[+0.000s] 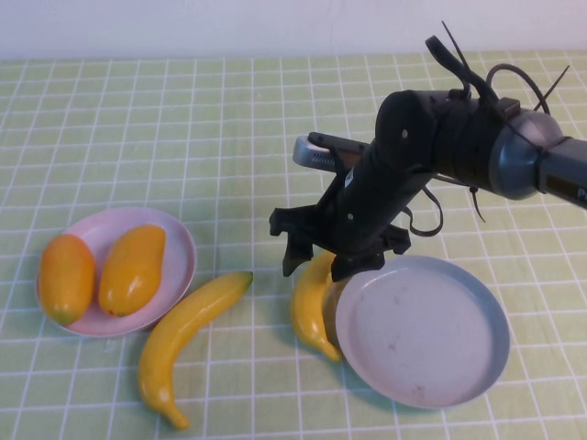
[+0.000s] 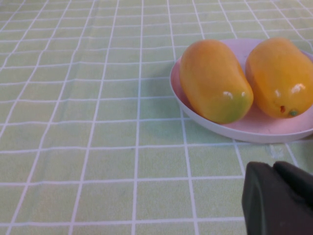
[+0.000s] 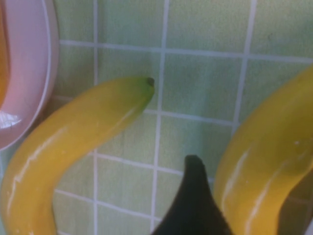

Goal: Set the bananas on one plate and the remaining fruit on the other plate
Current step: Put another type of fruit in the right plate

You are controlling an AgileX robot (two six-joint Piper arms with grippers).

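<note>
- High view shows the right claw [image 1: 316,266] spread open, straddling the upper end of one banana [image 1: 314,304] that lies touching the rim of the grey-blue plate [image 1: 477,367].
- Both mangoes [image 1: 132,269] already sit on the pink plate [image 1: 179,240]; the second banana [image 1: 188,330] lies on the tabletop [image 1: 183,119] between the plates.
- Step in hand looks to be the first banana pickup; next the claw must close, lift, and carry it over the rim.
- Left claw [image 2: 279,200] hangs low near the pink plate; it is shut and empty.
- Green checked cloth covers the tabletop; a white wall runs behind.
</note>
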